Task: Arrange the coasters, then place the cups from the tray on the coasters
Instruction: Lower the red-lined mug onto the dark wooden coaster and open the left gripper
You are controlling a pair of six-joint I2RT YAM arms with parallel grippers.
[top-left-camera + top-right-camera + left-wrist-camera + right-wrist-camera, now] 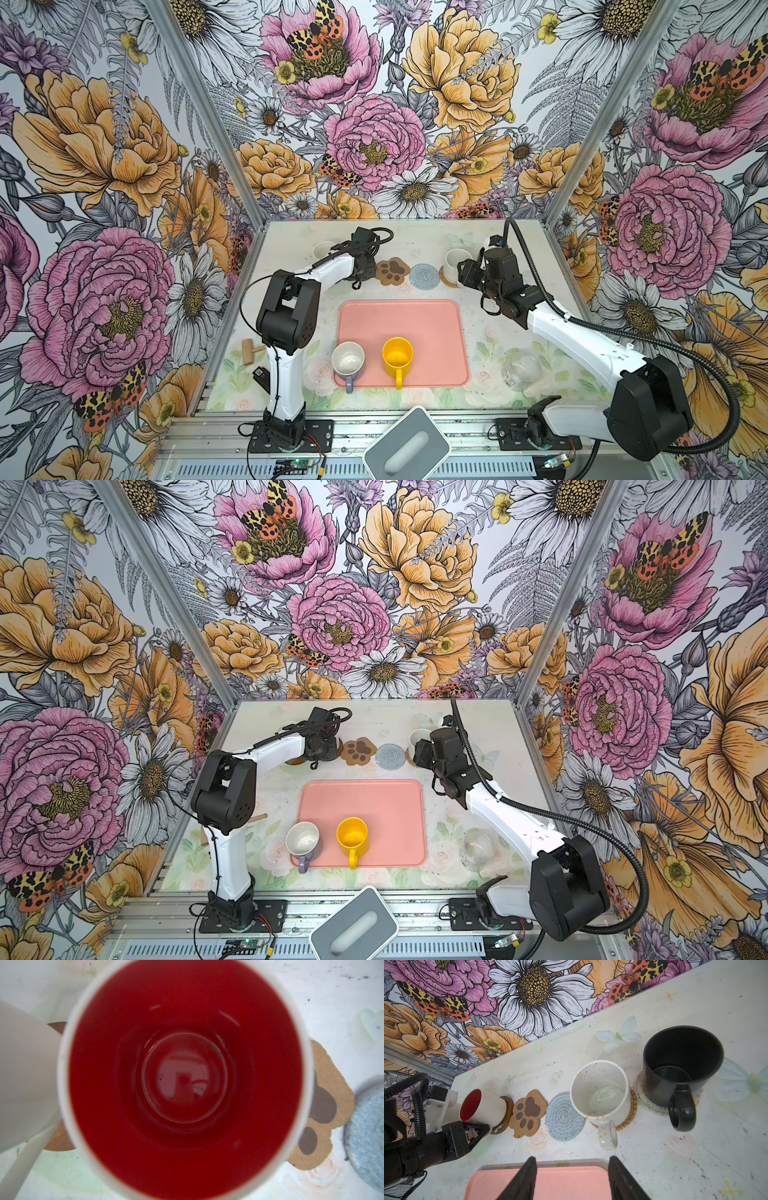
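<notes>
A white cup with a red inside [185, 1076] stands on a brown disc coaster [506, 1113], and my left gripper [361, 270] is right over it. Its fingers [475, 1128] sit at the cup's side, but their grip is hidden. The paw-print coaster [392, 271] and the grey-blue coaster [424, 275] lie bare. A speckled cup [600, 1093] sits on a tan woven coaster [632, 1109], and a black cup [681, 1064] on a pale one [652, 1108]. My right gripper [573, 1158] hangs open and empty over the far edge of the pink tray [399, 324]. The tray bears a yellow cup [397, 356] and, at its near left corner, a lavender cup [348, 361].
A plain white cup [324, 249] stands at the back left behind my left arm. A clear glass jar [521, 370] sits right of the tray, near my right arm. A small wooden mallet [249, 349] lies at the left edge. A grey box [407, 449] overhangs the front rail.
</notes>
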